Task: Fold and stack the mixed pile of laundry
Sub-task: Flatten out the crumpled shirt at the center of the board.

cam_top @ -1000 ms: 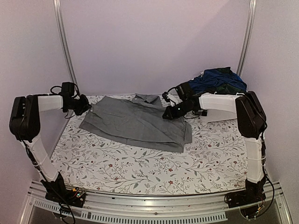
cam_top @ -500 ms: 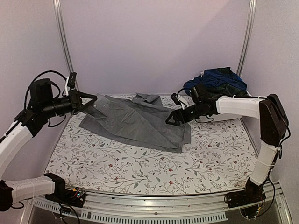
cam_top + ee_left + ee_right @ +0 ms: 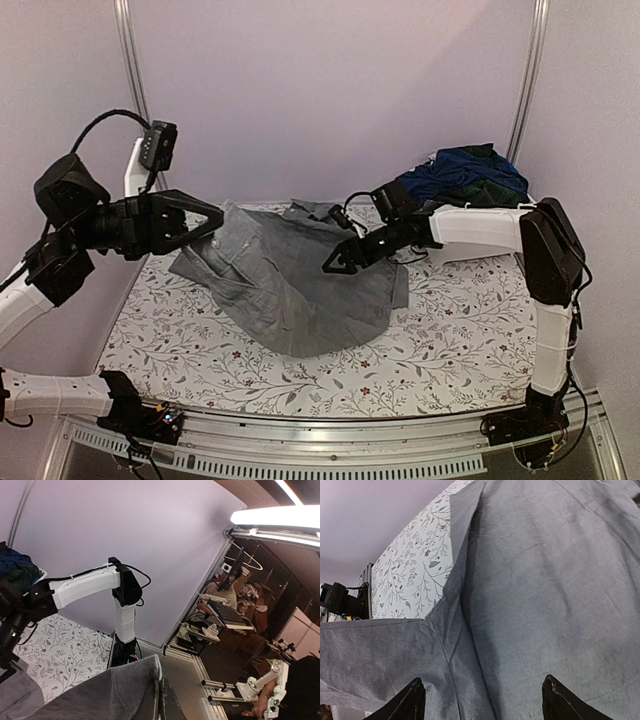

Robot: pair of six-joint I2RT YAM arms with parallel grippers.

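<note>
Left end effector (image 3: 213,220), clenched on grey shirt (image 3: 290,295), has lifted its nine-o'clock edge; right end effector (image 3: 331,266) just released, fold beginning.

Table covered by floral-patterned cloth (image 3: 300,375), white ground, leafy vine print. White plastic bin (image 3: 475,254) at right rear corner. Two aluminium frame posts (image 3: 133,90) stand against a plain pale wall (image 3: 330,100). Left wrist view: lit ceiling strip (image 3: 275,517) and cluttered desks (image 3: 225,615) beyond.

The left arm is raised with its elbow bent; the left gripper (image 3: 215,218) points level, clamped tight on the left edge of the grey shirt (image 3: 290,290). The right arm stretches low across that shirt, with the right gripper (image 3: 333,264) just above it, jaws spread wide and empty.
</note>
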